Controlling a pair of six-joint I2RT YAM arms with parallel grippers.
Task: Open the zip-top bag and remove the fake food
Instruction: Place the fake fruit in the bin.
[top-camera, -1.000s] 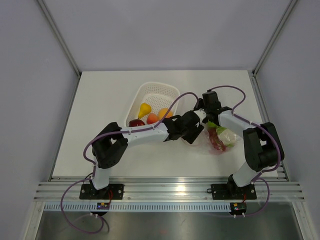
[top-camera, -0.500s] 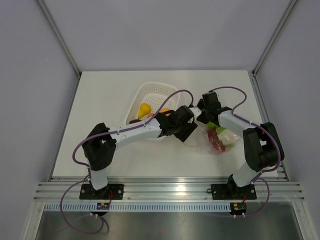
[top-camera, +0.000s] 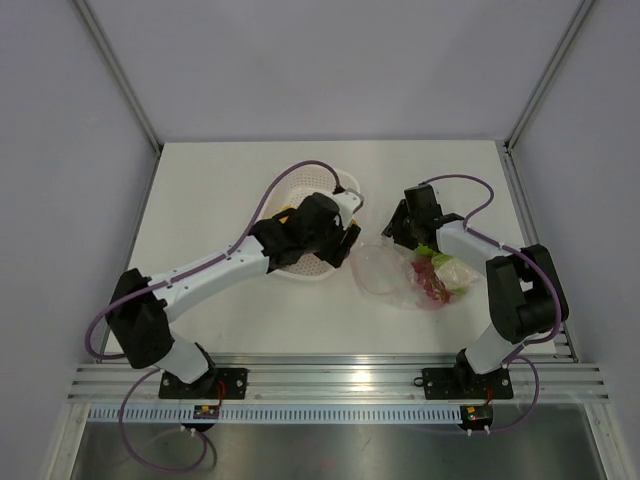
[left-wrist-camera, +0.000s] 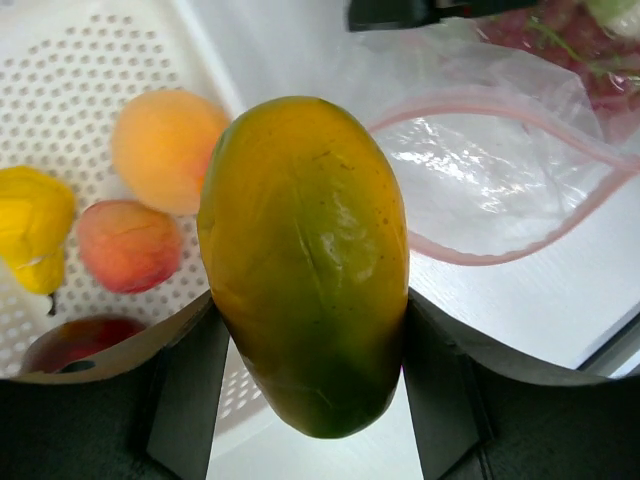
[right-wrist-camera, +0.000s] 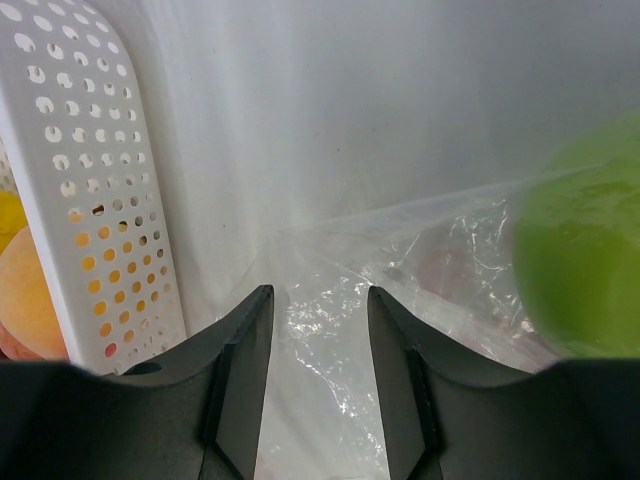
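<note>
My left gripper (left-wrist-camera: 315, 380) is shut on a glossy yellow-green mango (left-wrist-camera: 305, 250), a piece of the fake food, and holds it over the right rim of the white basket (top-camera: 308, 272). The zip-top bag (top-camera: 380, 268) lies right of the basket with its pink zip strip (left-wrist-camera: 470, 100) spread into an open loop. A pale green leafy piece (top-camera: 452, 270) and a dark red piece (top-camera: 432, 283) remain inside it. My right gripper (right-wrist-camera: 320, 295) is at the bag's far edge, its jaws apart, and the clear film (right-wrist-camera: 340, 330) shows between them.
The basket (left-wrist-camera: 80, 90) holds an orange fruit (left-wrist-camera: 165, 145), a yellow pear (left-wrist-camera: 30, 225), a reddish peach (left-wrist-camera: 125, 245) and a dark red apple (left-wrist-camera: 70, 340). Its perforated wall (right-wrist-camera: 90, 180) stands just left of my right gripper. Enclosure walls surround the white table (top-camera: 200, 200).
My left arm has swung left, away from the bag and over the basket, carrying the mango. The bag's open mouth now shows. The right arm has stayed put.
</note>
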